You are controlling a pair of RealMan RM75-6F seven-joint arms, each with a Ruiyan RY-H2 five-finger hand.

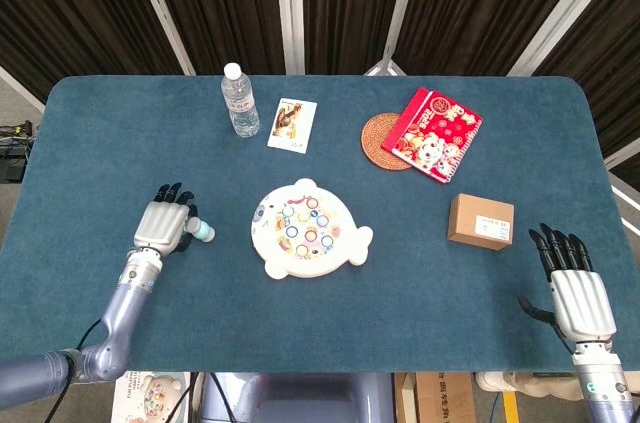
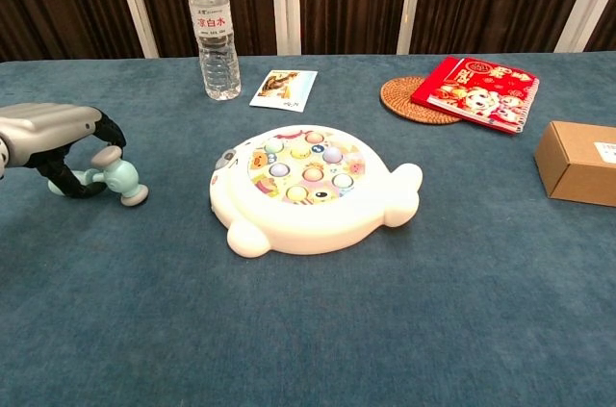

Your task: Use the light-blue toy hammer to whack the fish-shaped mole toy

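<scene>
The light-blue toy hammer (image 1: 202,232) lies on the blue cloth left of the fish-shaped mole toy (image 1: 308,228), a white fish body with coloured pegs. My left hand (image 1: 165,226) sits low over the hammer's handle. In the chest view the left hand (image 2: 53,128) has its dark fingers curled down around the handle, which they hide, while the hammer (image 2: 120,176) head pokes out to the right and rests on the cloth. Whether the fingers clamp the handle is unclear. The fish toy (image 2: 308,186) stands apart from it. My right hand (image 1: 578,288) hovers above the table near the front right edge, fingers spread, holding nothing.
A water bottle (image 1: 240,101) and a picture card (image 1: 292,125) stand at the back left. A round woven coaster (image 1: 375,138) and a red booklet (image 1: 432,135) lie at the back right. A cardboard box (image 1: 481,221) sits right of the fish toy.
</scene>
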